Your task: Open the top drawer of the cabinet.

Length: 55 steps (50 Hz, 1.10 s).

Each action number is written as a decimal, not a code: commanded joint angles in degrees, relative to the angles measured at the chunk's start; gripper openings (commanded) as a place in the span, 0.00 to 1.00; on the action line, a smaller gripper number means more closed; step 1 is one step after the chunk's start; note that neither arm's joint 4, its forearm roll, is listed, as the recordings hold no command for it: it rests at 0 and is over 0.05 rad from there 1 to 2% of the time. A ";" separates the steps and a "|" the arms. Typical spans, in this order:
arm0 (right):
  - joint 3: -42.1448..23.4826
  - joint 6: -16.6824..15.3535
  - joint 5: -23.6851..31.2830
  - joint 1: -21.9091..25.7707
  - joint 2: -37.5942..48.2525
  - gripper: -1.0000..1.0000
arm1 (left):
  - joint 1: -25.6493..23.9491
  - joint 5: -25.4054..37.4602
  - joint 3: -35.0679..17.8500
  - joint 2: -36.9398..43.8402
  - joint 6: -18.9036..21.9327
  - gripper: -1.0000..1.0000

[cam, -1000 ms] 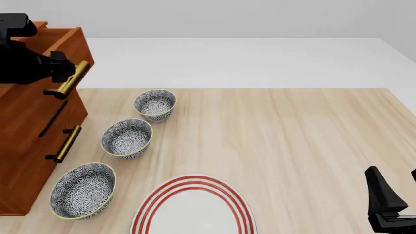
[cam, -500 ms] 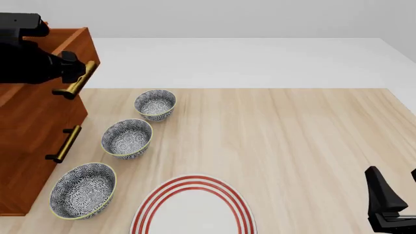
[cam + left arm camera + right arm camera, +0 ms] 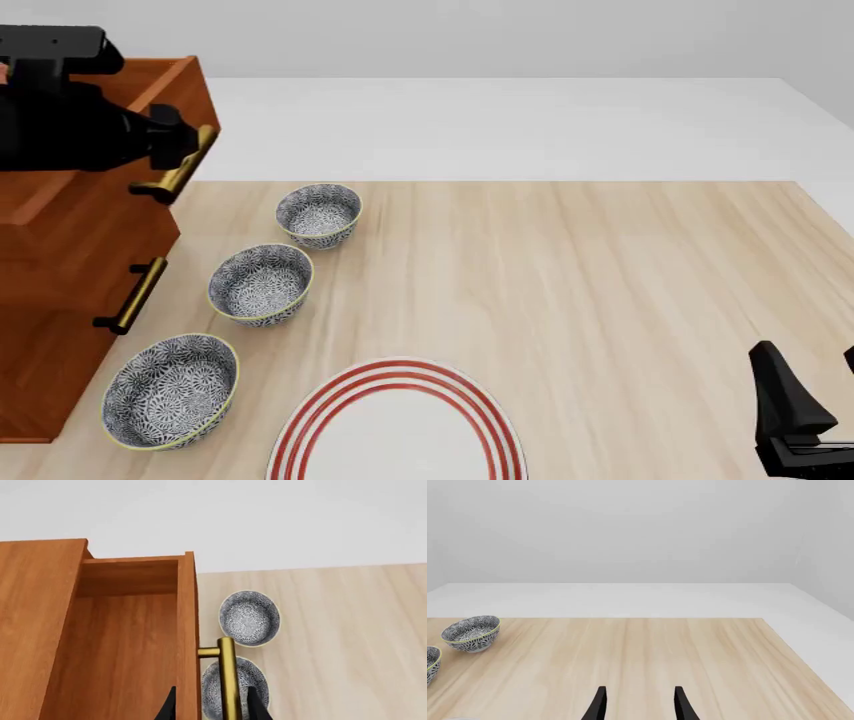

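Now left gripper (image 3: 171, 150) clamping brass handle (image 3: 178, 167)

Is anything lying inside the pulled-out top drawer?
No, the left wrist view shows only bare wood inside the top drawer.

Your three views were evenly and brightly lit, with flat, diffuse light and no single source apparent. Shadows were faint: only soft darkening under the patterned bowls (image 3: 260, 284) and along the cabinet (image 3: 60, 300) base on the surface (image 3: 601, 290). The brass handle (image 3: 227, 680) showed a mild sheen, no blown-out glare. Every picture was sharp from edge to edge, without motion blur or lens distortion. The left end effector (image 3: 167, 140) rendered near-black, its detail lost.
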 commanded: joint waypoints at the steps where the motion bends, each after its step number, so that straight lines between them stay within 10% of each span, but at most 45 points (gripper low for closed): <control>1: 0.00 0.00 0.00 -0.01 0.00 1.00 | -2.38 0.02 3.76 5.70 1.45 1.00; 55: 0.00 0.00 0.00 0.00 -0.01 1.00 | -7.67 -0.38 3.61 7.40 2.46 1.00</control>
